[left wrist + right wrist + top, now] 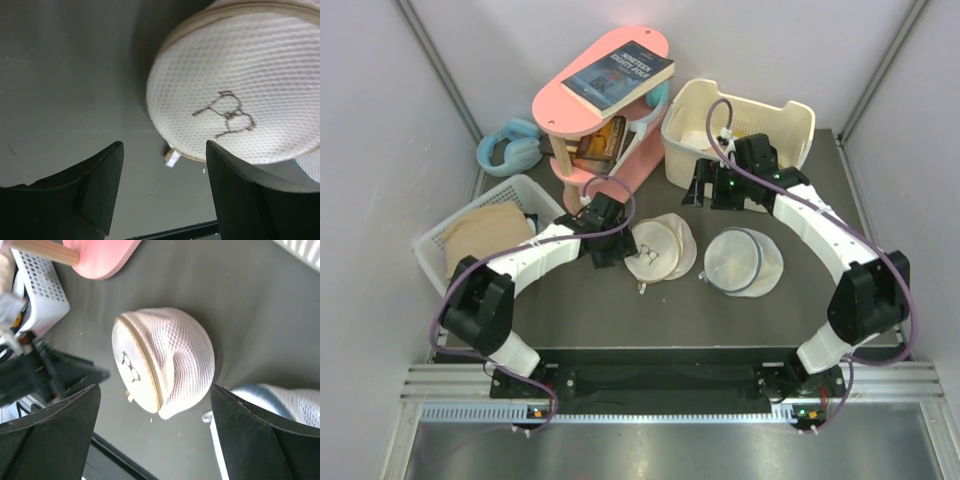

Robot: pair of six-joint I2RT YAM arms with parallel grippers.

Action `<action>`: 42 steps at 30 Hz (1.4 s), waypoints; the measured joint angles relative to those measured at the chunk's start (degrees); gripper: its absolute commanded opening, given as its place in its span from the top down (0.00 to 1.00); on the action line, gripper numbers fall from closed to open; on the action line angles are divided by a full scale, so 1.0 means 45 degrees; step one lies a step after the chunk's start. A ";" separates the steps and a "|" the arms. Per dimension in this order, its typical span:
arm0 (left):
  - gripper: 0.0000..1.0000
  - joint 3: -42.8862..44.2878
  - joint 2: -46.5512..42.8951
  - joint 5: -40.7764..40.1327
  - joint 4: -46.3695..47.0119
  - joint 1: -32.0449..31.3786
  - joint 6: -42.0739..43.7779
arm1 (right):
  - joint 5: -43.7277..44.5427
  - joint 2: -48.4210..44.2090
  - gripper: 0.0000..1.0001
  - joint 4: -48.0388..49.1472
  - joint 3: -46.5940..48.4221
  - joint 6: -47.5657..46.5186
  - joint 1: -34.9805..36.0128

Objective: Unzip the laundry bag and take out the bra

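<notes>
The laundry bag (660, 250) is a round cream mesh dome with a small black bra drawing, lying at the table's middle. It fills the upper right of the left wrist view (235, 95), where its small metal zipper pull (172, 157) sticks out at the lower rim. It also shows in the right wrist view (162, 360), and its zip looks closed there. My left gripper (620, 245) is open and empty, just left of the bag, with the pull ahead between its fingertips (162, 145). My right gripper (712, 195) is open and empty, behind and above the bag (155, 390). The bra is hidden.
A second round white mesh bag (743, 262) without a drawing lies right of the laundry bag. A pink shelf (605, 110) with a book stands at the back. A cream bin (738, 125) is at the back right. A white basket (485, 235) of beige clothes is at the left.
</notes>
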 measured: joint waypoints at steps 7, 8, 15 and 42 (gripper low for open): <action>0.37 -0.0899 0.0743 0.0102 0.0704 0.0155 -0.0316 | -0.0049 -0.1787 0.10 -0.0019 -0.1817 0.0515 0.0000; 0.38 -0.0957 0.0855 0.0185 0.0835 0.0155 -0.0369 | -0.0049 -0.1928 0.10 -0.0044 -0.1943 0.0559 0.0000; 0.41 -0.1413 0.1428 0.1064 0.2225 0.0165 -0.0753 | -0.0049 -0.2613 0.09 0.0083 -0.2482 0.0714 0.0000; 1.00 0.0787 0.0427 0.1690 0.2739 0.0107 -0.4226 | -0.0408 -0.3138 0.37 0.0000 -0.2191 0.1117 0.1569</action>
